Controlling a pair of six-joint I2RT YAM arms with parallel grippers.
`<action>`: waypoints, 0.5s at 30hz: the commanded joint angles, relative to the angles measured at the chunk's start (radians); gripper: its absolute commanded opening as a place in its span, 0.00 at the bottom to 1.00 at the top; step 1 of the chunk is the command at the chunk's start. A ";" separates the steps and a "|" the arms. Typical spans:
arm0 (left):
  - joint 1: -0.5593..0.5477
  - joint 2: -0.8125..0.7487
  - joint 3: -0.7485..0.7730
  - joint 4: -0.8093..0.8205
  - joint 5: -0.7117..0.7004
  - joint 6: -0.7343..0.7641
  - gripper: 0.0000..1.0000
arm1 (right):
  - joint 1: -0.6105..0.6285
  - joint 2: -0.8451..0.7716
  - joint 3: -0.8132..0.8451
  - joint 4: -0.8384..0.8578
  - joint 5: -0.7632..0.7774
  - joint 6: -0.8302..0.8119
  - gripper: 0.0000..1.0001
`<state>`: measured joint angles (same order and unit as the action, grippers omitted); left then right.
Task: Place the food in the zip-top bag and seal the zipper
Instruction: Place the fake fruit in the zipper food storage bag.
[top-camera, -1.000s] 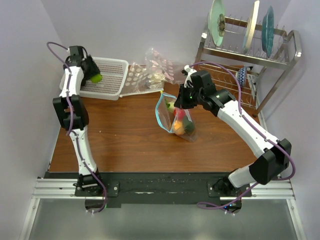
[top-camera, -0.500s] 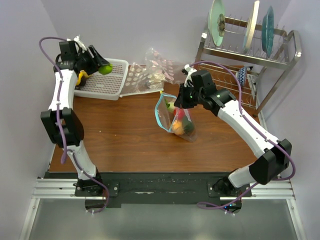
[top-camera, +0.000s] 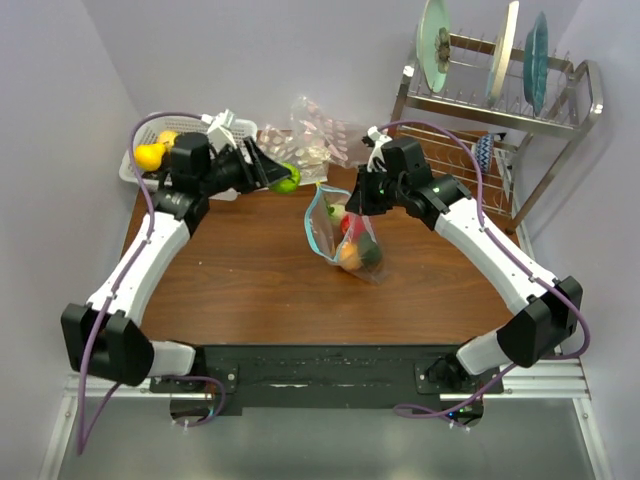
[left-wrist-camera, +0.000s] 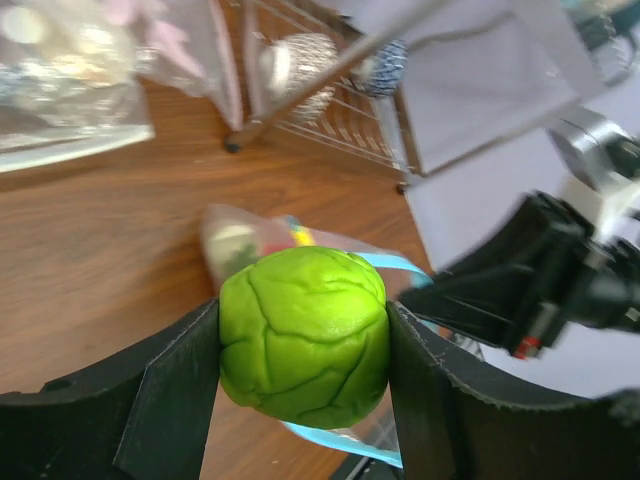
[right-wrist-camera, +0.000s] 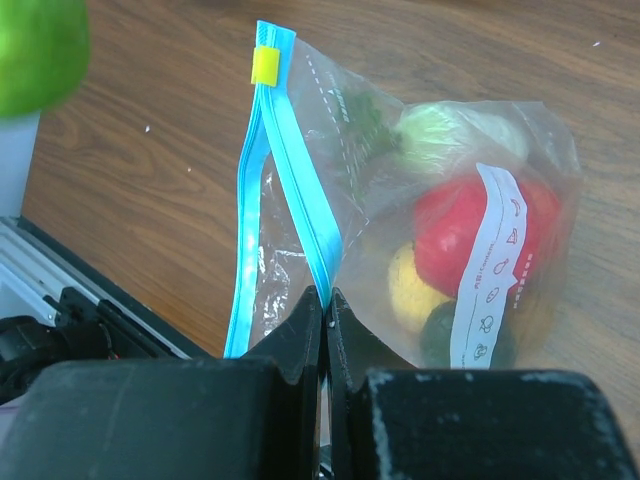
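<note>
The left tool (top-camera: 276, 173) is clamping the seemingly light, slippery green food (left-wrist-camera: 303, 337) across its middle, left of the limp zip-top bag (right-wrist-camera: 470, 200), which the right tool (right-wrist-camera: 327, 300) is pinching by its zipper (right-wrist-camera: 290, 190).

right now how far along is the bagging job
Done: red, yellow and green pieces lie inside the zip-top bag. In hand: the left hand grips a green piece near the bag, while the right hand pinches the zipper, holding the mouth open. Left: drop that piece in, fetch the yellow food in the basket, then seal.
</note>
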<state>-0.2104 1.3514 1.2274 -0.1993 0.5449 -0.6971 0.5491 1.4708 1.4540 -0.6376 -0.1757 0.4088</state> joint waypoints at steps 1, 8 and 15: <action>-0.121 -0.083 -0.083 0.169 -0.061 -0.079 0.51 | -0.003 -0.010 0.057 -0.005 -0.038 0.015 0.00; -0.302 -0.043 -0.140 0.224 -0.183 -0.076 0.49 | -0.002 -0.029 0.060 -0.013 -0.034 0.024 0.00; -0.414 0.104 -0.091 0.135 -0.367 0.023 0.54 | -0.002 -0.044 0.049 -0.011 -0.042 0.032 0.00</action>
<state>-0.5831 1.3857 1.0954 -0.0402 0.3206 -0.7467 0.5476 1.4704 1.4666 -0.6628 -0.1696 0.4221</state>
